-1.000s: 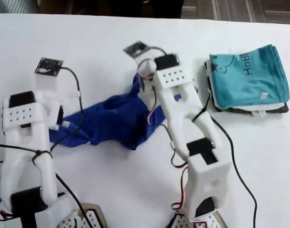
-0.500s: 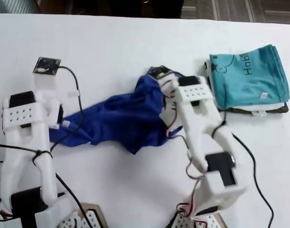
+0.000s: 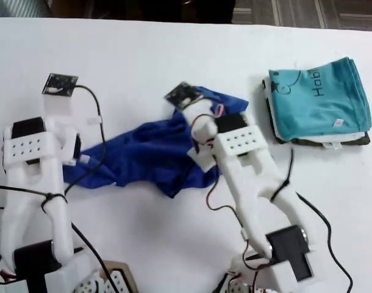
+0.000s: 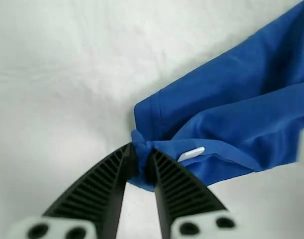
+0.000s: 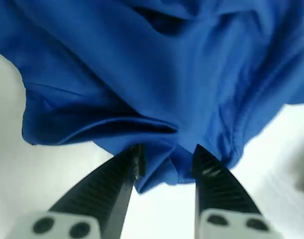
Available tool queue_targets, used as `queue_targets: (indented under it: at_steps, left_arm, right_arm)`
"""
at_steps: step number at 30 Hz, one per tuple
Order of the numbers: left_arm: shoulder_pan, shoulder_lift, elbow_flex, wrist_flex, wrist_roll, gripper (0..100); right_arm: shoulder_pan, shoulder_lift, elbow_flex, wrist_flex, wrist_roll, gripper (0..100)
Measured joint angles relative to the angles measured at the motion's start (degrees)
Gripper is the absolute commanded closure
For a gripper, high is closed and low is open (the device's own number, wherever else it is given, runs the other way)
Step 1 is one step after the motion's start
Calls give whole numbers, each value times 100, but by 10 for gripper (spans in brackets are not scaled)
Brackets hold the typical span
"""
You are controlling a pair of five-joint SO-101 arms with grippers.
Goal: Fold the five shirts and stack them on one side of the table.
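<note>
A crumpled blue shirt (image 3: 143, 152) lies across the middle of the white table (image 3: 113, 49). Its far end (image 3: 232, 101) reaches toward the folded stack. In the left wrist view my left gripper (image 4: 141, 152) is shut on a bunched corner of the blue shirt (image 4: 231, 109), at the cloth's left end. In the right wrist view my right gripper (image 5: 167, 154) is open just above the blue shirt (image 5: 157, 64), with a folded edge of it lying between the fingers (image 5: 134, 162). The right arm (image 3: 235, 146) covers the shirt's right part.
A stack of folded shirts, topped by a teal shirt (image 3: 317, 94) over white and dark layers (image 3: 323, 141), sits at the table's right side. Cables trail from both arms over the near table. The far table is bare white surface.
The right arm swung right, then swung back left. The blue shirt's far end was pulled rightward toward the stack and now lies short of it. The left arm stayed still.
</note>
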Motion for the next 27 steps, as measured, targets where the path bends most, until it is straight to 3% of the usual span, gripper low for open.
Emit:
queue_targets:
  at_steps: [9, 13, 17, 27]
  left_arm:
    - [9, 0, 0, 0, 0, 973]
    - [9, 0, 0, 0, 0, 973]
    - [0, 0, 0, 0, 0, 973]
    - [9, 0, 0, 0, 0, 973]
  right_arm:
    - [9, 862, 26, -378, 0, 848]
    - [9, 905, 26, -378, 0, 991]
    - [26, 888, 26, -378, 0, 979]
    - [70, -774, 35, 9, -246, 974]
